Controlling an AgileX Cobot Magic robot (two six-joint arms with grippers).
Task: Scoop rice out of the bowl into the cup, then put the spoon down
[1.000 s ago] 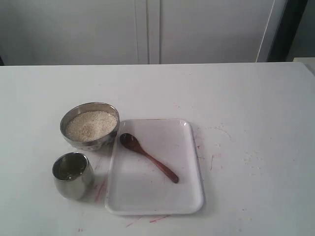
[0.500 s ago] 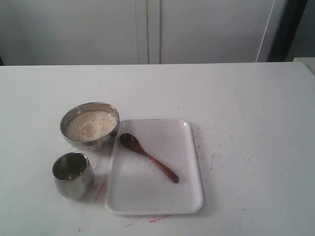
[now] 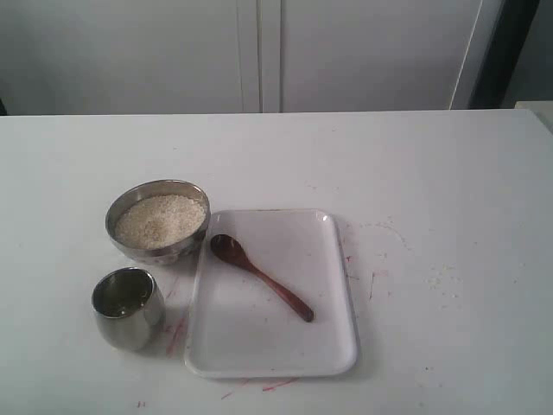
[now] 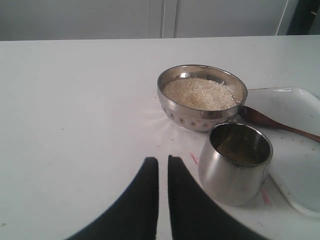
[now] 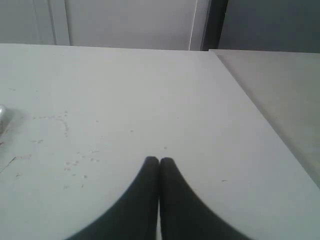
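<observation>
On the white rectangular plastic tray [image 3: 324,346], toward its far left corner, the slim reddish-brown wooden spoon [image 3: 262,277] is laid diagonally, its oval head just beside the wide, shallow bowl of shiny steel [image 3: 157,222], which is filled nearly to the rim with fine white-beige grains of rice [image 3: 162,220]. The small rounded steel cup [image 3: 128,308] is set on the white table [image 3: 415,164] nearer the camera, just beside the tray's left edge, and looks largely empty. Neither arm is seen in the exterior view. The left gripper [image 4: 163,161] is shown with its dark fingers nearly together, only a narrow gap between them and nothing held; the right gripper [image 5: 159,160] is pressed closed, also empty, over bare table well apart from the tray. Trouble is judged likely at the pickup: the thin, smooth handle lies flat on a slick tray and could be pushed aside rather than gripped. Loose grains could be spilled over the cup's narrow mouth, and the light, round-sided cup could be tipped by a stray nudge.
</observation>
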